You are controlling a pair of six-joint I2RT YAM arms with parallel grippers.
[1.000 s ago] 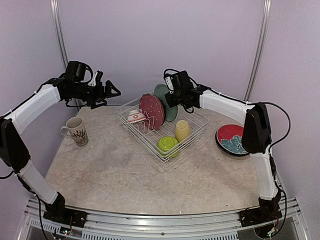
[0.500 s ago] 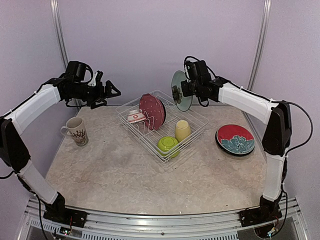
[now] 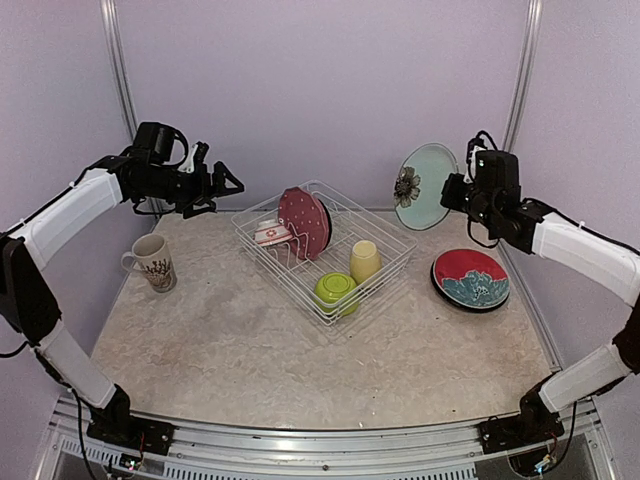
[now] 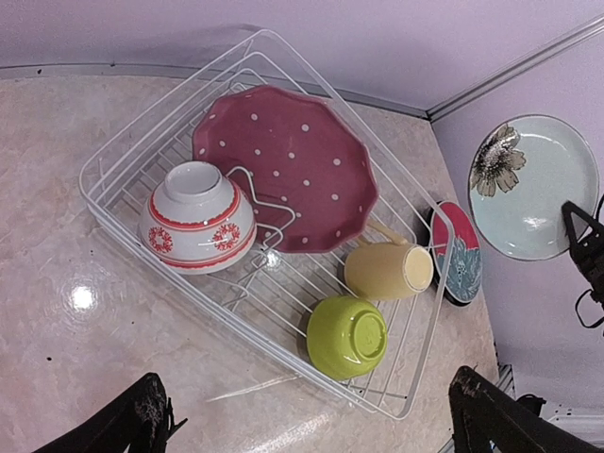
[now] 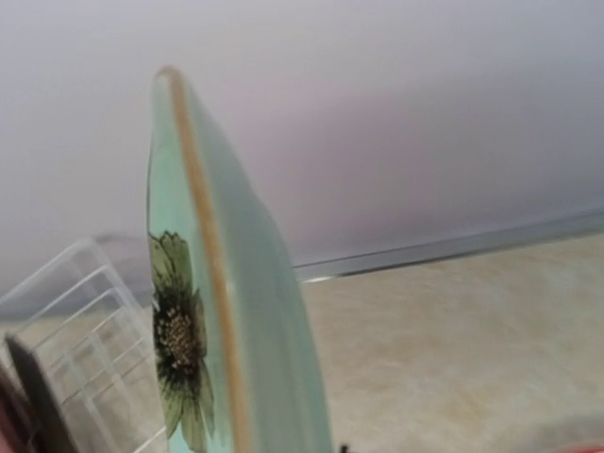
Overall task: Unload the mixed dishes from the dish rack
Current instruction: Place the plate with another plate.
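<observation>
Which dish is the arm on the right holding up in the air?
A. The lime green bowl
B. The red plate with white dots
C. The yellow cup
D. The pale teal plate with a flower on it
D: the right gripper is shut on the rim of the teal plate, held clear of the table, while the dotted plate, green bowl and yellow cup sit in the dish rack.

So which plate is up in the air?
The pale teal flower plate, held by the right gripper. The dotted plate stands in the rack, and the red plate lies on the table.
</observation>
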